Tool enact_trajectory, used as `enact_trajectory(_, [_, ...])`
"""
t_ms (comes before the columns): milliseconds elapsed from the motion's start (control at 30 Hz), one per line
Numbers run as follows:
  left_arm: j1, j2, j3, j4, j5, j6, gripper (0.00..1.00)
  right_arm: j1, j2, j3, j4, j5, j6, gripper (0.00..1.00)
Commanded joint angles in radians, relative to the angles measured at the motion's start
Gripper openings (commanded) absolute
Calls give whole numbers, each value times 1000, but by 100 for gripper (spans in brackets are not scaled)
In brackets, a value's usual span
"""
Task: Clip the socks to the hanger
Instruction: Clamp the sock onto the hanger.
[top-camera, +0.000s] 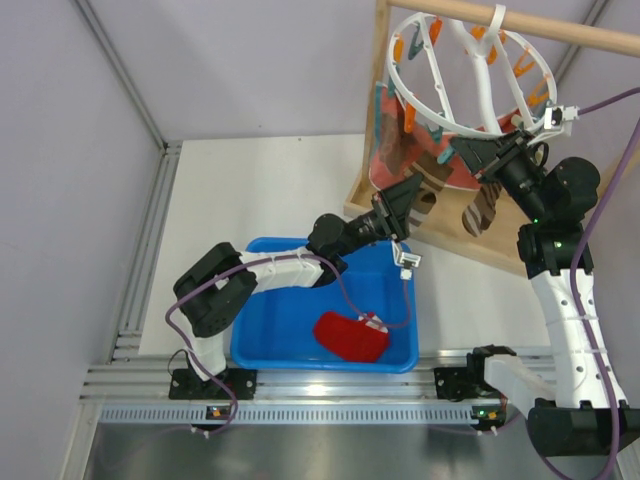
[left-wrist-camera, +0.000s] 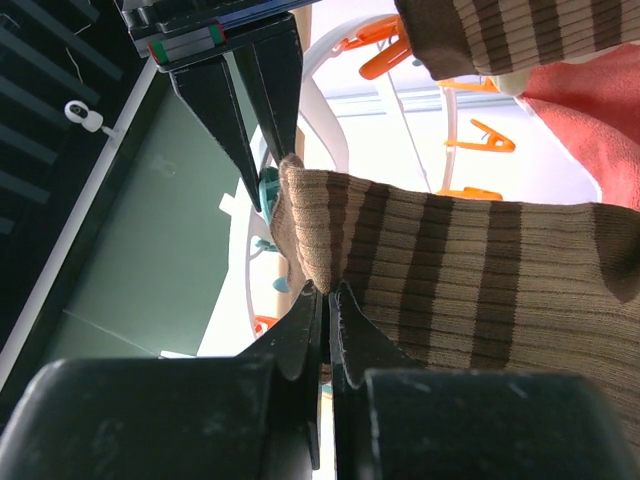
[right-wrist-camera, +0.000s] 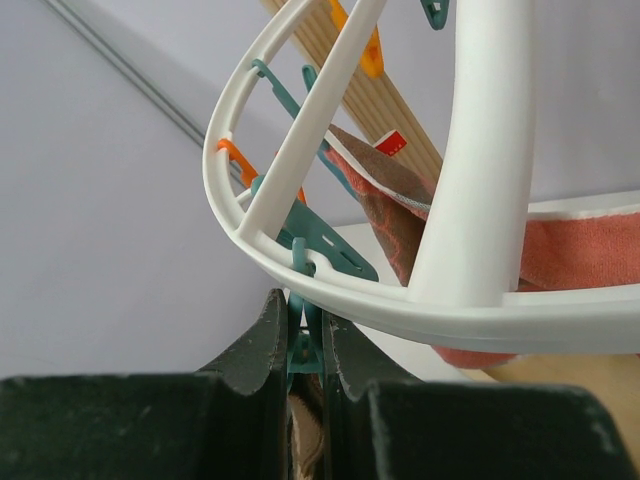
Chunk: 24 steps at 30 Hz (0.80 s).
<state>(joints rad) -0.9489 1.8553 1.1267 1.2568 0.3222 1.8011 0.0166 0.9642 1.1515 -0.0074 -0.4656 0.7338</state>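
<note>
At the hanger (top-camera: 470, 75) rim: mid-clip on a striped sock (left-wrist-camera: 450, 270).
Gripping the sock's cuff edge tight in the left fingers (left-wrist-camera: 300, 335), raised right up to a teal clothespin (right-wrist-camera: 305, 350) on the ring, likely so the fabric can feed into the peg's mouth. Squeezing that clothespin's tail with the right fingers (right-wrist-camera: 262, 345), clamped closed on it, presumably to force the mouth open; can't tell whether the cuff is inside yet. Sharing the ring with a salmon-pink sock (right-wrist-camera: 580, 250) and a second striped sock (left-wrist-camera: 520, 35) hanging alongside. Down on the worktop (top-camera: 270, 190), a blue bin (top-camera: 245, 345) with one red sock (top-camera: 350, 337), the only item visible in there; probably next up.
</note>
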Motion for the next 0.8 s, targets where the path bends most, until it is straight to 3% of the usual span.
enact_trajectory(0, [4, -7, 50, 43, 21, -16, 0, -9, -9, -6, 58, -21, -11, 0])
enact_trajectory(533, [2, 22, 110, 1, 43, -5, 0, -9, -9, -4, 66, -56, -19, 1])
enact_trajectory(600, [2, 25, 114, 0, 46, -3, 0, -9, -5, -3, 69, -65, -14, 9])
enact_trajectory(633, [2, 27, 114, 0, 48, -2, 0, -9, -5, -1, 69, -67, -16, 19])
enact_trajectory(767, [2, 33, 122, -3, 52, 0, 0, -9, -7, 2, 69, -79, -14, 34])
